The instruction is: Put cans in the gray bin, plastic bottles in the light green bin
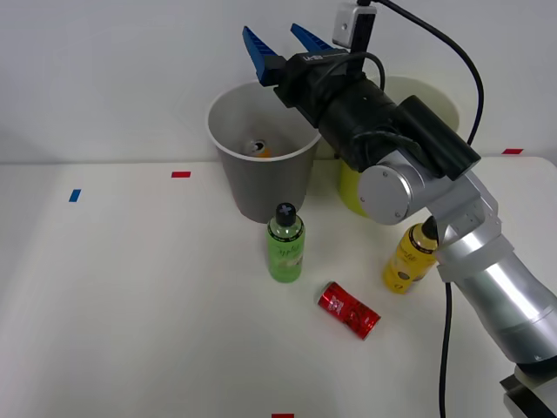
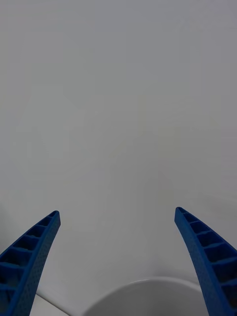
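**Claw spread above the gray bin**

The right claw (image 1: 283, 43) is held above the far rim of the tall round gray wastebasket with a white rim (image 1: 261, 178), its blue ribbed fingers (image 2: 29, 256) spread wide and nothing pinched between them. An orange and pale pink can (image 1: 258, 148) is seen lying inside that bin. The yellow-green wastebasket (image 1: 351, 193) stands just beside it, largely hidden by the arm. On the white bench (image 1: 130, 305), a clear green plastic bottle with a black cap (image 1: 285, 244) stands upright before the gray bin. A yellow bottle (image 1: 407, 259) stands near the arm, and a shiny red can (image 1: 348, 309) lies on its side between the two bottles, nearer the robot.
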`<state>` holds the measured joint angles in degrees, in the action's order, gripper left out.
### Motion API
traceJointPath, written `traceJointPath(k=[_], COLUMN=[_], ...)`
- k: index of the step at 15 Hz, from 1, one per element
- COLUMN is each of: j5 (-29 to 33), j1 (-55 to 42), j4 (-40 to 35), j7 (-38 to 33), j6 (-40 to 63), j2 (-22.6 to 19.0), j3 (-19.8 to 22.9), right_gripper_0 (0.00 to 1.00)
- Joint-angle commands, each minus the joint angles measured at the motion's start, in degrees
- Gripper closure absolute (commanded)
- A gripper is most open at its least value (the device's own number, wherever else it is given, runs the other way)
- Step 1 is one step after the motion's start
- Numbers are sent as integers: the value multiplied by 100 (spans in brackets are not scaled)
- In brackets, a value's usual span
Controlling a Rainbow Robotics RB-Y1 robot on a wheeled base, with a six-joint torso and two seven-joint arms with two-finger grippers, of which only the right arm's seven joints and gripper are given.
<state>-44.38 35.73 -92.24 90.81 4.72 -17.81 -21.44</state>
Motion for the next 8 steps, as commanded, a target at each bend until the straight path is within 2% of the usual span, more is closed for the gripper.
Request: traceJointPath(k=[1,5,8], j5=[17,34,8], j1=[-48,-655,-1507], j4=[-22,-637,-1437], j7=[25,25,7], j6=[-111,-595,-929], j2=[-29,-161,-223], j3=[0,61,325], right_gripper_0=[22,23,23])
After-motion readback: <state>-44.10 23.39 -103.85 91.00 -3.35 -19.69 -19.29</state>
